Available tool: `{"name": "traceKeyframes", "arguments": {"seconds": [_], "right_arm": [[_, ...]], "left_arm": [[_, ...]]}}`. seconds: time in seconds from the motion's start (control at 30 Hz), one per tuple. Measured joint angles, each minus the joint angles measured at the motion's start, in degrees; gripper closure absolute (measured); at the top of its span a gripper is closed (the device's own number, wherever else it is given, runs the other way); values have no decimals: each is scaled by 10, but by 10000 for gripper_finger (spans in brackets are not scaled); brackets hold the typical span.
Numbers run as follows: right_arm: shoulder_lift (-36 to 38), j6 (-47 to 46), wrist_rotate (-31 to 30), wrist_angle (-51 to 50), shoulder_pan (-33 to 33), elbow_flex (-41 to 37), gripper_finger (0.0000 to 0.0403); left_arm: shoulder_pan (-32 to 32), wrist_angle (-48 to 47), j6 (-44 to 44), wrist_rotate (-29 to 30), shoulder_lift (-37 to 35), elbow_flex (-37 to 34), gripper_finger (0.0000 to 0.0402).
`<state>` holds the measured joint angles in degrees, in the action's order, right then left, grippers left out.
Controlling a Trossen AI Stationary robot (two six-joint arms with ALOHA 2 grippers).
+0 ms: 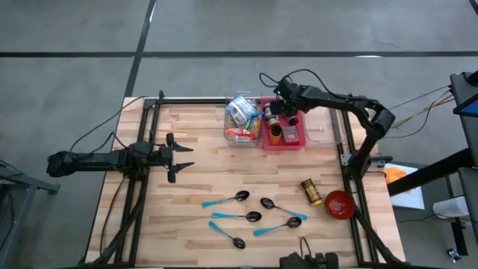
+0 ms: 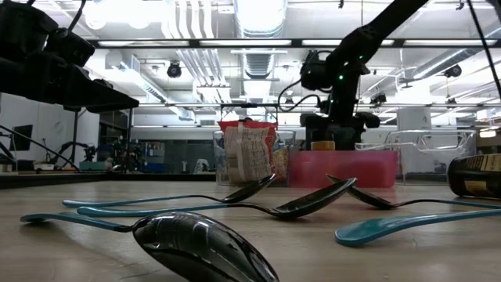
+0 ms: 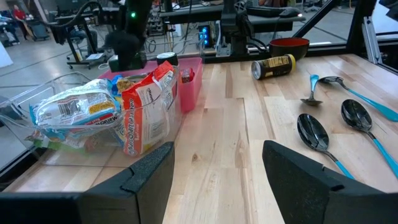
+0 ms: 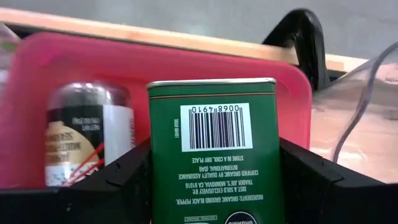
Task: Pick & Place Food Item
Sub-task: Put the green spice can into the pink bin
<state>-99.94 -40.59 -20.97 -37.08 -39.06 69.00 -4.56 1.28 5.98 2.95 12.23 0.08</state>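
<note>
Green tin (image 4: 214,155) clamped between right claw (image 4: 211,186) fingers, over pink bin (image 1: 287,140).

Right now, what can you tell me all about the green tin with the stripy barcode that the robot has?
The green rectangular metal tin has flat sides, a silvery top rim and a white barcode label whose small print reads upside down. It sits between the right hand's two dark fingers, one against each side, over the pink plastic bin. A dark-labelled spice jar stands beside it. Whether its base touches the bin is hidden.
</note>
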Motion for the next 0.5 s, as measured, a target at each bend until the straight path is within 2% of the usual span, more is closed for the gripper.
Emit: {"name": "traceKeyframes", "arguments": {"seconds": [0.23, 0.5], "right_arm": [[-33, -25, 0, -6, -1, 18, 130], [-21, -23, 0, -6, -2, 16, 132]], "left_arm": [[0, 0, 0, 0, 0, 0, 158], [0, 0, -2, 0, 0, 0, 158]]}}
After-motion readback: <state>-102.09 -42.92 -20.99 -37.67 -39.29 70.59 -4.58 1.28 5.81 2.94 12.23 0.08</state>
